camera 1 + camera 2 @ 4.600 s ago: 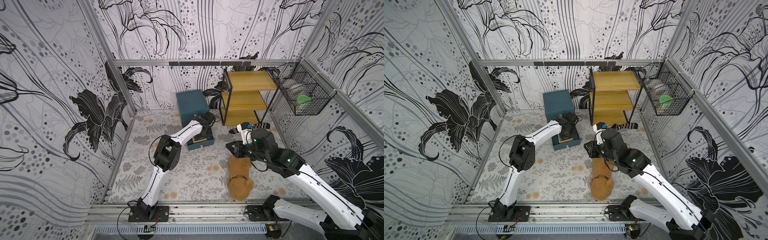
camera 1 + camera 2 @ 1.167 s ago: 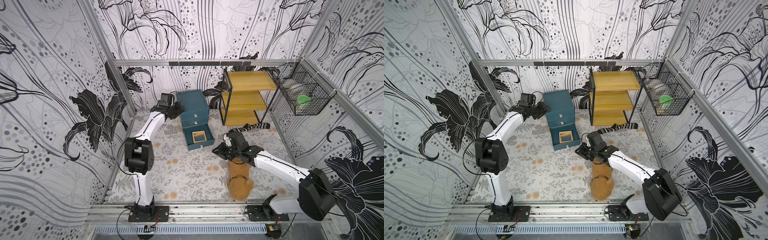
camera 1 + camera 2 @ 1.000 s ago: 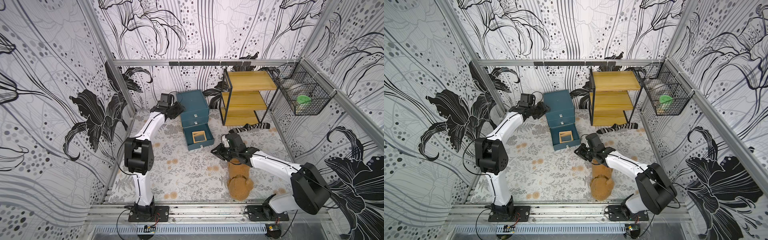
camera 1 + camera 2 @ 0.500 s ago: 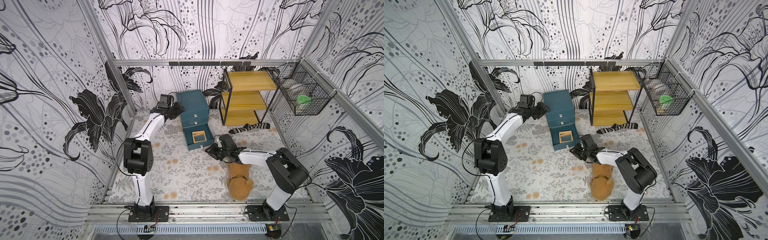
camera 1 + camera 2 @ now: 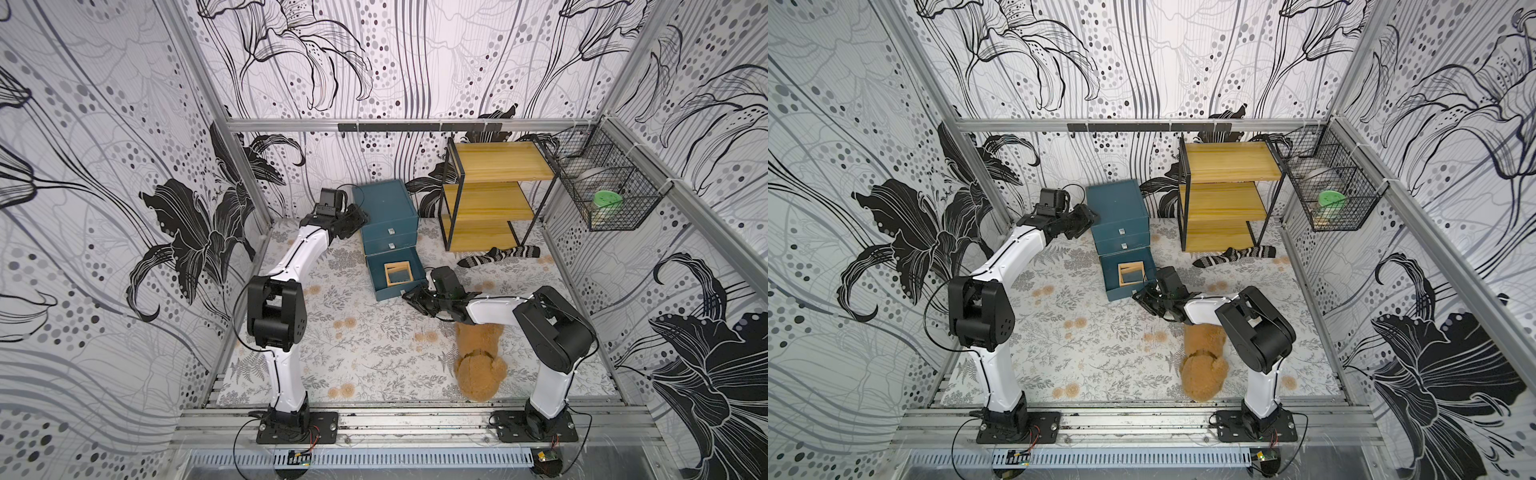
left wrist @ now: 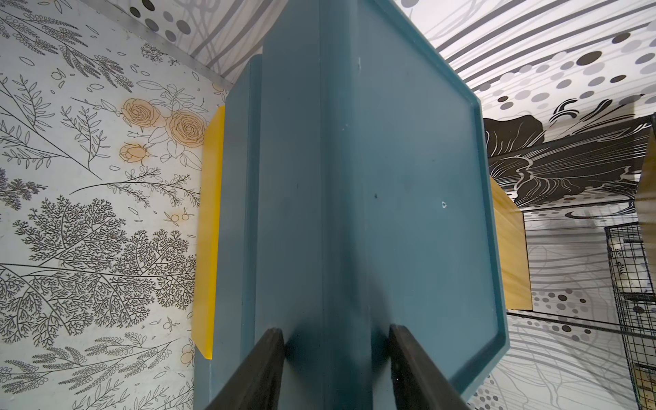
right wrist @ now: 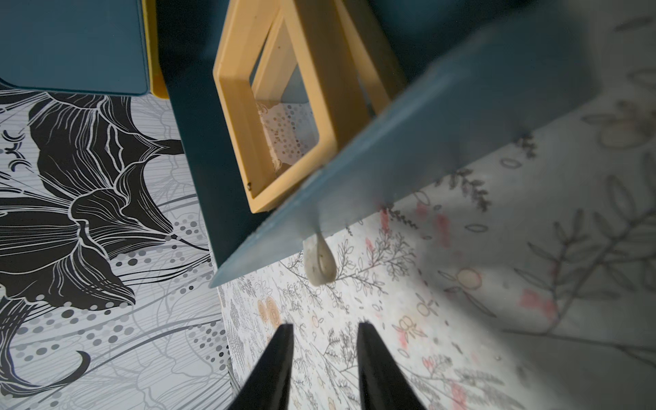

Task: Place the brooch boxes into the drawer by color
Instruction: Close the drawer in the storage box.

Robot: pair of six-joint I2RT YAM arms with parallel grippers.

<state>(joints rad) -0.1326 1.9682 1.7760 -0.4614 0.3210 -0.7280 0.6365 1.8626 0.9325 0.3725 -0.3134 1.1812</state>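
The teal chest (image 5: 386,208) stands at the back, its bottom drawer (image 5: 398,292) pulled out. A yellow-tan brooch box (image 5: 398,273) lies flat inside it, also seen in the right wrist view (image 7: 234,117), where a second tan frame edge (image 7: 369,60) shows beside it. My right gripper (image 7: 326,324) is open and empty, low over the mat just in front of the drawer's pale pull loop (image 7: 319,264); in both top views it sits at the drawer's front right corner (image 5: 411,297) (image 5: 1140,298). My left gripper (image 6: 337,332) is open, its fingers astride the chest's upper left edge (image 5: 360,216).
A brown teddy bear (image 5: 478,365) lies on the mat under the right forearm. A striped sock (image 5: 496,255) lies by the foot of the yellow shelf rack (image 5: 486,203). A wire basket (image 5: 602,195) hangs on the right wall.
My right gripper slid left from above the bear to the open drawer's front, its elbow folding back. The left arm has moved from over the open drawer to the chest's upper left side.
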